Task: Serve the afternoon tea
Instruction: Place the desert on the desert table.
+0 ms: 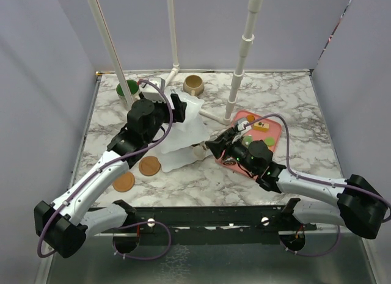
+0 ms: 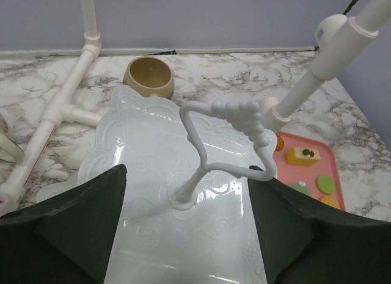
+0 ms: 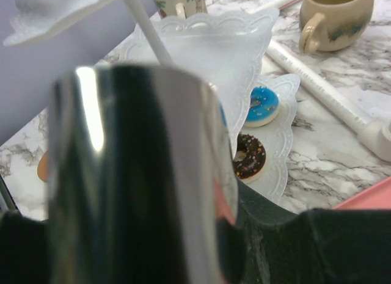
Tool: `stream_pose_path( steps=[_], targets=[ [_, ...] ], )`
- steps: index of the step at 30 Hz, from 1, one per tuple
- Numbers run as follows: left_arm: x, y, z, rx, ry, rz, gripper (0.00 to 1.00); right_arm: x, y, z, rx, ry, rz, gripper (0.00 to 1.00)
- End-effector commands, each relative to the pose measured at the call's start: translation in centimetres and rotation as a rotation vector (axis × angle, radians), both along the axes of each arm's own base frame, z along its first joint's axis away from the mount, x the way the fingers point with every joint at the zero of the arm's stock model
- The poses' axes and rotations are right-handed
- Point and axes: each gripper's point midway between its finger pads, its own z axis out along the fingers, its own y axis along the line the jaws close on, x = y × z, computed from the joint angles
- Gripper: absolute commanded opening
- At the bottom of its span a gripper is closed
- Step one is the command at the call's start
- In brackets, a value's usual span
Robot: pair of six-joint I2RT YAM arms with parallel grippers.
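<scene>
The white three-tier stand (image 1: pixel 189 134) stands mid-table. My left gripper (image 2: pixel 185 177) hangs open over its top plate (image 2: pixel 146 143), one finger on each side of the looped handle (image 2: pixel 238 116), touching neither. My right gripper (image 1: pixel 219 145) sits at the stand's right side, shut on a shiny metal vessel (image 3: pixel 134 174) that fills most of its wrist view. A blue donut (image 3: pixel 261 105) and a chocolate donut (image 3: pixel 249 156) lie on the lowest plate (image 3: pixel 282 143). Behind the stand are the green-lined mug (image 1: pixel 128 88) and the tan mug (image 1: pixel 194 84).
A pink tray (image 1: pixel 276 137) right of the stand holds several pastries, among them a yellow cake slice (image 2: pixel 302 154). White pipe posts (image 1: pixel 241 58) and floor pipes (image 2: pixel 58 113) stand behind the stand. Two brown discs (image 1: pixel 149 166) lie on the marble at front left.
</scene>
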Motion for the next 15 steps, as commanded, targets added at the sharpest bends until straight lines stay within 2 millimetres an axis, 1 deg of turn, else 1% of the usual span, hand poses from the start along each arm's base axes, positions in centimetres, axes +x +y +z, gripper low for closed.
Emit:
stream_pose_path(
  steps=[1, 3, 5, 9, 12, 15],
  targets=[
    [-1.6, -0.6, 0.1, 0.074, -0.044, -0.135, 0.82, -0.3, 0.8, 0.1, 0.046, -0.049, -0.02, 0.26],
    [-1.8, -0.8, -0.5, 0.107, -0.053, -0.223, 0.82, -0.5, 1.1, -0.1, 0.054, -0.061, -0.029, 0.26],
    [-1.9, -0.7, -1.1, 0.134, -0.061, -0.319, 0.82, -0.6, 1.4, -0.3, 0.057, -0.071, -0.039, 0.26],
    [-0.7, 1.1, -2.0, 0.135, -0.045, -0.43, 0.81, -0.6, 2.0, -0.5, 0.066, -0.086, -0.07, 0.25],
    [-0.9, 1.3, -1.4, 0.143, -0.081, -0.563, 0.79, -0.4, 2.2, -0.4, 0.078, -0.101, -0.094, 0.25],
    [-1.4, 0.5, -0.8, 0.157, -0.123, -0.667, 0.78, 0.1, 2.6, -0.9, 0.073, -0.099, -0.112, 0.25]
  ],
)
